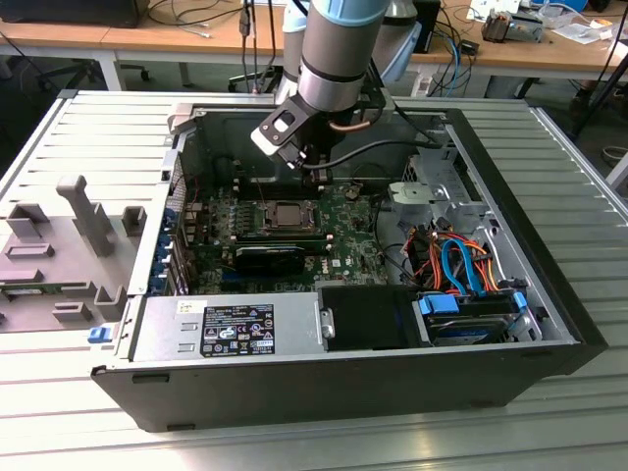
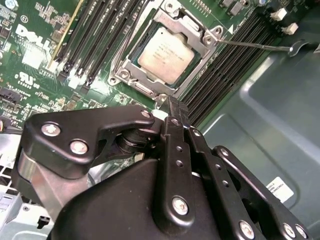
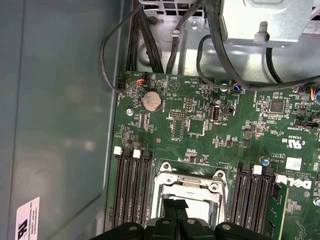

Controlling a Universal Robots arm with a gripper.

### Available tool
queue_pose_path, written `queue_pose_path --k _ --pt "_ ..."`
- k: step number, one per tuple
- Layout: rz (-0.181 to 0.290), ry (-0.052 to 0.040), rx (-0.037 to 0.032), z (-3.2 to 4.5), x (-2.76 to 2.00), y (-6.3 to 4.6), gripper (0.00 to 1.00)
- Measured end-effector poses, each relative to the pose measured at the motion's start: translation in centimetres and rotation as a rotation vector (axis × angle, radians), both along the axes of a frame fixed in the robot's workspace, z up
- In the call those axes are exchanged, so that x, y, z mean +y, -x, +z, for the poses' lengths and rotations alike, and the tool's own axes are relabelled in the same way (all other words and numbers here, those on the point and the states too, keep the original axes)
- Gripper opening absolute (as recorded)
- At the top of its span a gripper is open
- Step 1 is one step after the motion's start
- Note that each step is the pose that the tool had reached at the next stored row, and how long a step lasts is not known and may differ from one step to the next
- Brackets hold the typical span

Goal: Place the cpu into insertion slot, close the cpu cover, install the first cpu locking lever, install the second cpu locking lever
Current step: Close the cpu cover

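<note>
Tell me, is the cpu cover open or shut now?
Shut. In the second wrist view the cpu cover lies flat around the cpu, whose metal top shows through its window.

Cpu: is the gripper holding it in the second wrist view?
No, the cpu lies flat in the slot, apart from the gripper, whose fingertips hold nothing.
</note>
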State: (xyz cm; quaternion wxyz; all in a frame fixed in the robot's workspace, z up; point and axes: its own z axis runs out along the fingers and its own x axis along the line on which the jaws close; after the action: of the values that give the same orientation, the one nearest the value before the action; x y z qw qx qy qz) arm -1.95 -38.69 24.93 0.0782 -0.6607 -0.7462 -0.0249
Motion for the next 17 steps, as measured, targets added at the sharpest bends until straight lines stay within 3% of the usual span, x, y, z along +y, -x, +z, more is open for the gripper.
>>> queue_pose_path --k 17 --pt "0.0 -0.0026 -0.0001 -0.24 -0.04 2.1 0.11"
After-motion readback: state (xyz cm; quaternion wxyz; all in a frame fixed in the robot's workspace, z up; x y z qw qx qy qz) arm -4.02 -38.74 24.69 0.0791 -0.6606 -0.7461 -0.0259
